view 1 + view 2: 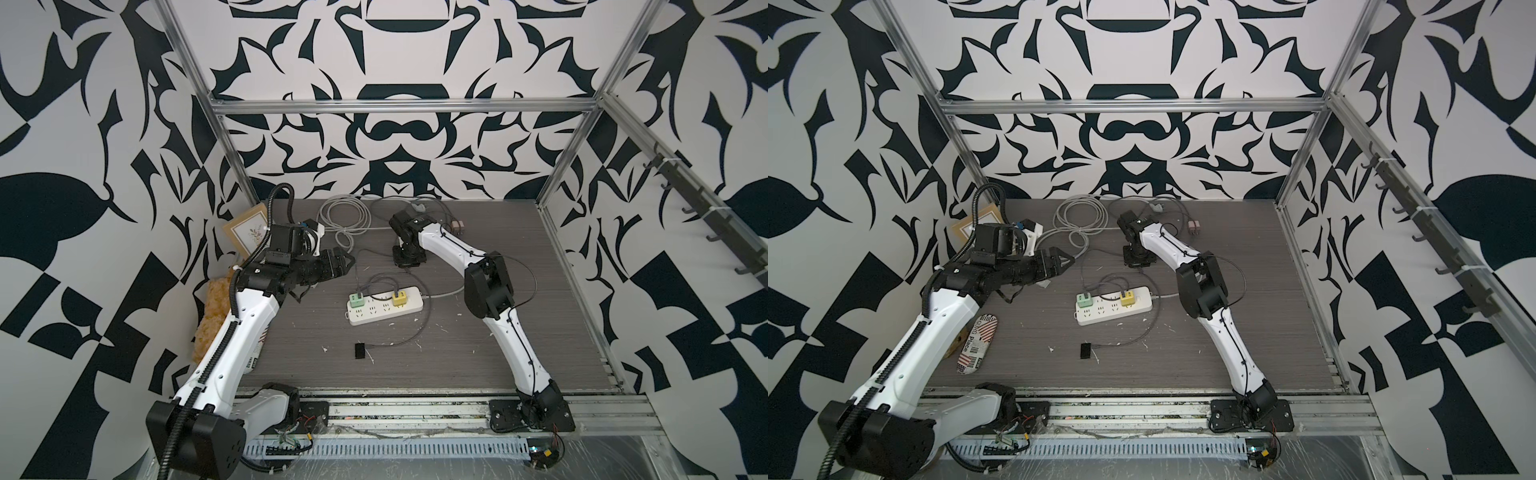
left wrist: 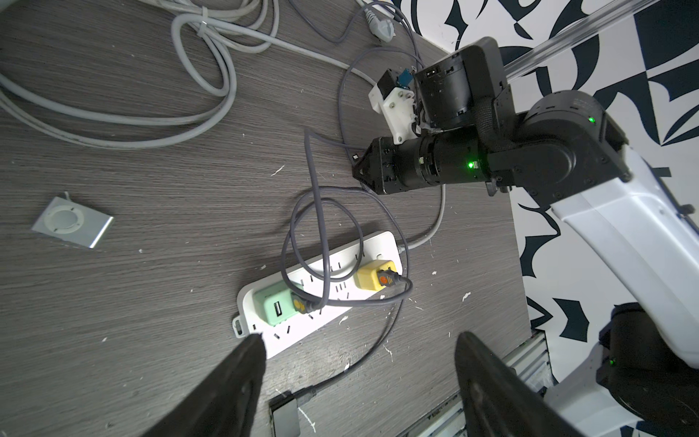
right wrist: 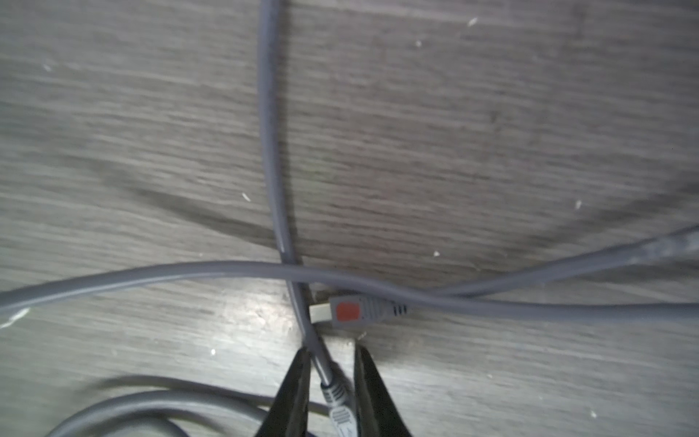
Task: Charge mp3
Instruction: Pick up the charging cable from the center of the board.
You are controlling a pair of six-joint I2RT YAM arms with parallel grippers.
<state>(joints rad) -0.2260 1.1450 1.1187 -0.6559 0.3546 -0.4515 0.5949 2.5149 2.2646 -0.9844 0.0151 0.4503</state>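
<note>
One mp3 (image 2: 72, 222) lies flat on the tabletop (image 2: 151, 321), face up. It is a small pale rectangle with a round ring. You see it whole only from the left wrist. In both top views the left arm (image 1: 249, 328) seems to cover most of it.

It sits well left of the power strip (image 2: 378, 242), past the end with the green cube (image 2: 274, 308). So your left arm is nearer, and the right jaws are off to its right. It is a rectangle, so two sides are longer.

The left jaws are wide open and hold nothing. The right jaws, just past the strip's far side, are nearly closed around a grey cable end (image 3: 336, 397). You cannot tell if they pinch it. You will likely need to carry that plug left to the mp3.

Count two arms and two cubes on the strip: the green cube and a yellow cube (image 2: 372, 280). You also have one black box (image 1: 360, 351) and one orange-marked plug (image 3: 351, 312) beside the jaws.
</note>
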